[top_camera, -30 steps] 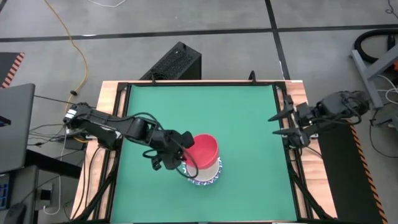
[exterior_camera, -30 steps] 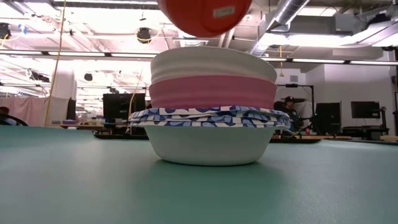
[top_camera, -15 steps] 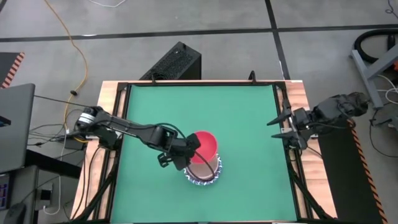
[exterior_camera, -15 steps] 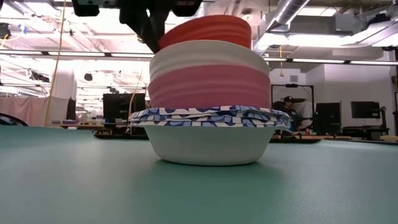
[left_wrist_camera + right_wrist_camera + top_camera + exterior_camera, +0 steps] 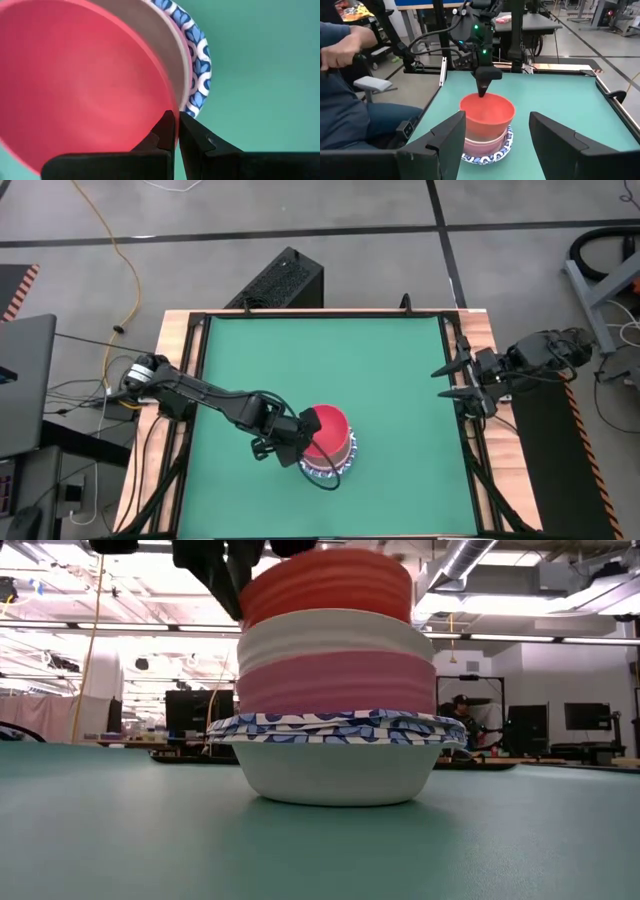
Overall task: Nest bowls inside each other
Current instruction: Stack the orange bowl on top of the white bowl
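Note:
A stack of bowls [image 5: 328, 455] stands on the green mat near the table's front middle. White bowls with blue patterned rims [image 5: 340, 725] are at the bottom, then a pink bowl [image 5: 335, 680], then a cream-white bowl [image 5: 335, 635]. The red bowl [image 5: 330, 585] sits on top, inside the cream one. My left gripper [image 5: 176, 117] is shut on the red bowl at the stack's left side. My right gripper [image 5: 438, 383] hangs open at the table's right edge, far from the stack. My left gripper pinches the red bowl's rim [image 5: 171, 106] on the side toward the table's left, one finger inside the bowl and one outside. The fingers [image 5: 482, 90] come from above, slanting in from the left. The bowl rests mouth up in the cream bowl [image 5: 485, 142].
Bare green mat [image 5: 330, 360] lies all around the stack. A raised frame [image 5: 200, 380] borders the table. A black box [image 5: 280, 280] stands beyond the far edge. A seated person [image 5: 345, 100] shows beyond the table's front side.
My left gripper, still shut on the red bowl, has gone down onto the stack. The red bowl hung tilted above the cream bowl a second ago; now it sits down inside it, nearly level.

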Robot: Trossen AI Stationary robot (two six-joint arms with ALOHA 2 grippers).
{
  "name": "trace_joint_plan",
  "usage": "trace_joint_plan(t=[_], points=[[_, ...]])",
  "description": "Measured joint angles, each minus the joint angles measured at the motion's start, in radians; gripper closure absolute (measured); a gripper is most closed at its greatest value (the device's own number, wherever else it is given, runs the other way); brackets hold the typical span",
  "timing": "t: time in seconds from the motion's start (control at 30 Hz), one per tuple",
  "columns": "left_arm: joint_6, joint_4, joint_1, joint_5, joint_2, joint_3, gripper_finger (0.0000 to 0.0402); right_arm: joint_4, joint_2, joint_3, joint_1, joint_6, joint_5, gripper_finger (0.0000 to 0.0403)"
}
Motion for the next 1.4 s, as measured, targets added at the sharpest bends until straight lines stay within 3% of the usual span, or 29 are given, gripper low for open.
trace_joint_plan(t=[0.93,1.4], points=[[0.087,0.031,-0.008,0.051,0.041,0.0,0.04,-0.007,0.002,0.0,-0.001,0.008,-0.003,0.0164],[0.097,0.08,-0.012,0.019,0.041,0.0,0.0345,-0.007,0.002,0.0,-0.001,0.008,-0.003,0.0164]])
